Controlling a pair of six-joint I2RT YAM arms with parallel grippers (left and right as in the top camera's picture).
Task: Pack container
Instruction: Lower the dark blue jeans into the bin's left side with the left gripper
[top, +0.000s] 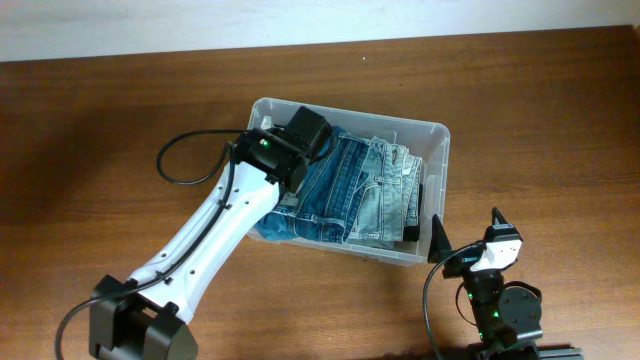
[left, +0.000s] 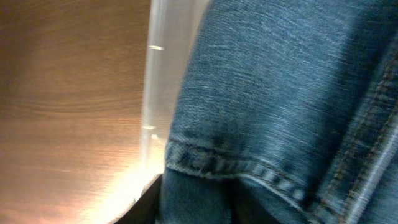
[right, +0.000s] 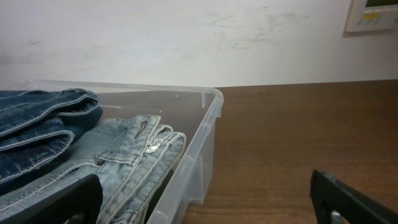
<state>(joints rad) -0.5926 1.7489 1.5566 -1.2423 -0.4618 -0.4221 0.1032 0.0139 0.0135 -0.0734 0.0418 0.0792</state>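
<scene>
The container (top: 400, 119) sat in the middle of the brown bench (top: 100, 100), a see-through box with round corners. It had jeans in it. A pile of dark blue jeans (top: 335, 190) lay in the end by the left arm. Some light blue jeans (top: 385, 190) lay just beside them, nearer the right arm. The left claw (top: 303, 133) hung low inside the box, right over the dark blue jeans. Its camera was so close that all it saw was blue cloth, a stitched hem (left: 236, 168), the clear side of the box and a bit of bench. I could not see its fingers at all, but it was about a third open. I cannot tell if it had hold of the jeans. The right claw (top: 467, 230) was low over the bench, just outside the box by a near corner. It was spread wide open. It had nothing in it, and it pointed past the box without touching it.
</scene>
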